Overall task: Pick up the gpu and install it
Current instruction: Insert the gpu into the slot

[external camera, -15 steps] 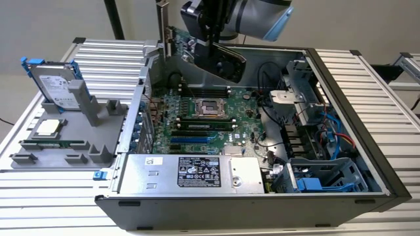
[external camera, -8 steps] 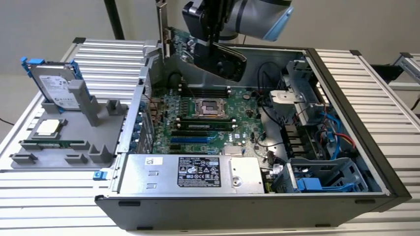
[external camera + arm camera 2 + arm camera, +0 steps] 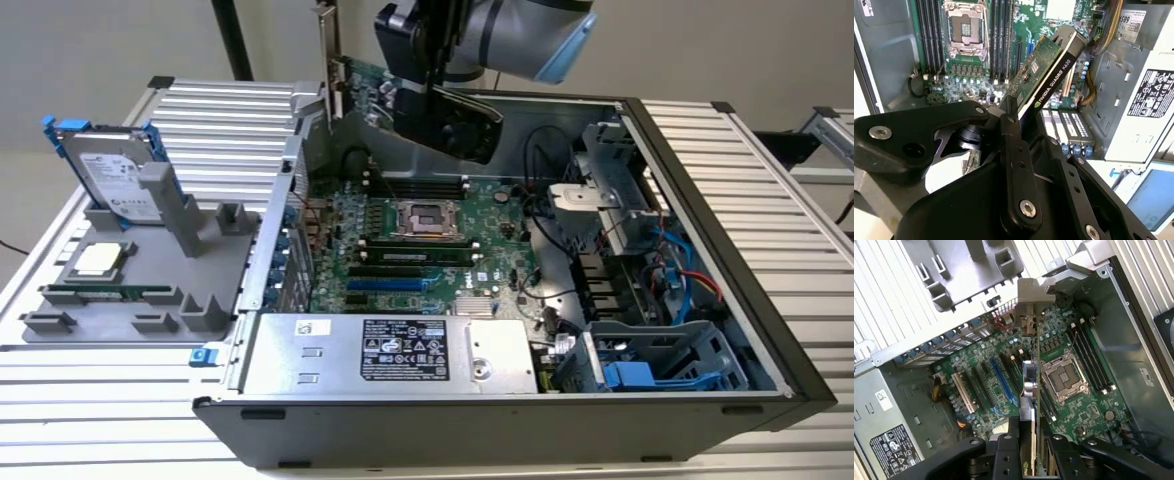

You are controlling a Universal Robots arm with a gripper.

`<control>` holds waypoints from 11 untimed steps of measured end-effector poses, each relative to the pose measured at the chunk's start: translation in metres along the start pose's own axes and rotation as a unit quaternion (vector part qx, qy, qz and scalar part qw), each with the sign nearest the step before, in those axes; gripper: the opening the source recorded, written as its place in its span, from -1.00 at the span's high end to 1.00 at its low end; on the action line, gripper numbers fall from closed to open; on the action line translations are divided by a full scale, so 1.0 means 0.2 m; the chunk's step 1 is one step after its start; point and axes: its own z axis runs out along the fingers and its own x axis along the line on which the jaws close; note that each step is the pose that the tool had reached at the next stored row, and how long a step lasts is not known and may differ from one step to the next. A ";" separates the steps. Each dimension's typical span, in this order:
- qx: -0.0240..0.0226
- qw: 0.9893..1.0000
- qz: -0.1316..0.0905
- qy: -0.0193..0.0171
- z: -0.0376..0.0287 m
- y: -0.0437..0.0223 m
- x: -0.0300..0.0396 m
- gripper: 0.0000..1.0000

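Item: gpu [image 3: 1046,65], green board w/ black cooler, silver bracket at one end. Location: in the air above the open computer case [image 3: 747,260], over the motherboard [image 3: 400,250], tilted, not seated in any slot; bracket end toward the case's rear wall, at the exterior view's left. Holder: end effector [image 3: 1015,117], clenched near the middle of the card. Step in hand, by my reading: lining the card up over the expansion slots [image 3: 1002,382], which lie betw. CPU socket [image 3: 430,215] & power supply [image 3: 387,350]. To do it well: card upright, edge connector parallel w/ slot, bracket matched to rear opening, straight travel w/ even pressure; keep clear of memory slots [image 3: 1089,357] & loose cables. Risk: tilt as held could jam one corner. Writing: white lettering along cooler edge, printed labels on power supply; noted, not transcribed. Also present: hard drive [image 3: 114,175] upright in grey fixture [image 3: 200,270] on the table [image 3: 94,400], well apart from the card.
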 end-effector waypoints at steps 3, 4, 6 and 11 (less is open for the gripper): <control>0.000 1.000 -0.010 0.000 -0.001 0.000 0.000 1.00; 0.000 1.000 -0.013 0.001 -0.001 0.000 0.000 1.00; 0.000 1.000 -0.020 0.001 -0.002 0.000 0.000 1.00; -0.001 0.999 -0.037 0.002 -0.003 0.000 0.000 1.00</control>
